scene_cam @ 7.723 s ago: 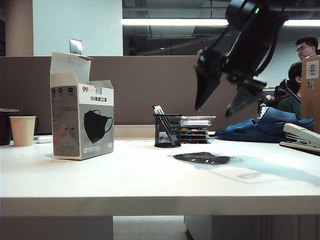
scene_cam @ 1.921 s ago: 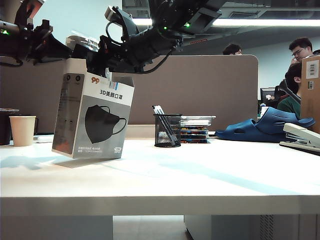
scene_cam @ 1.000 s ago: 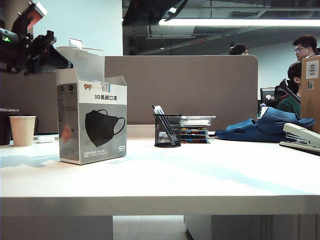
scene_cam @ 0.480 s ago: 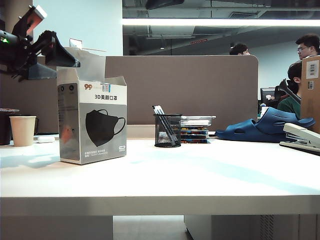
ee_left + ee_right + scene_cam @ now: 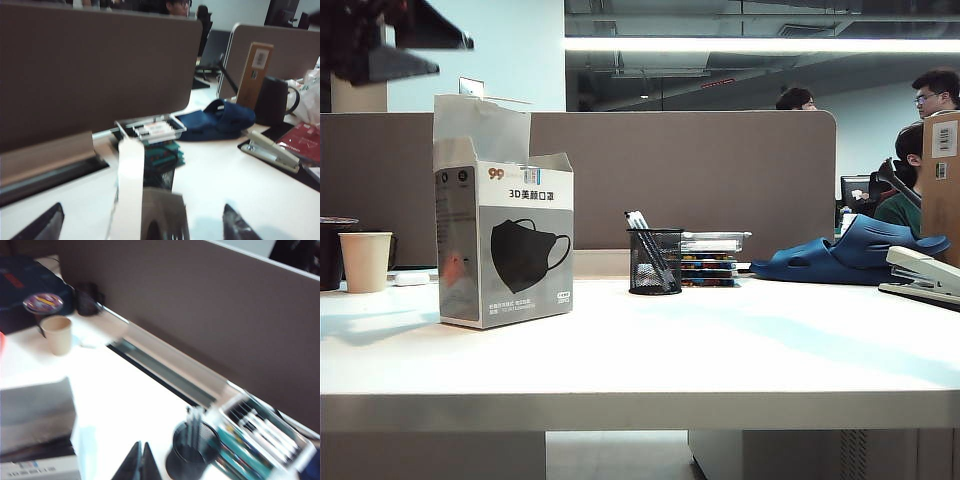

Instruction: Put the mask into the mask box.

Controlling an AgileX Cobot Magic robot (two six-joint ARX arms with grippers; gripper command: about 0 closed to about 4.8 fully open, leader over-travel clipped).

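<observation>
Okay, status: mask box (image 5: 504, 245) stands upright on the counter (image 5: 720, 350) at about 9 o'clock in the exterior view, top flap up and open. Can't see the mask anywhere on the counter or in either claw; my guess is it's inside the box, but the opening isn't visible from any view, so unconfirmed.

Left claw (image 5: 141, 224) is spread wide, empty, hanging above the box with the flap below its fingers (image 5: 46, 224); in the exterior view it's at 11 o'clock, clear of the box. Right claw (image 5: 138, 462) is pinched closed on nothing, above the counter between the box and the mesh pen cup (image 5: 655, 261); it isn't in the exterior view.

Risks from here:
- Flap is unclosed; if the wrapper sits high or springs back, the mask could poke out.
- Left claw is up and left of the flap; a low sweep could catch it and tip or drag the box.
- Right claw is well clear of the pen cup; a low sweep could knock it over.
</observation>
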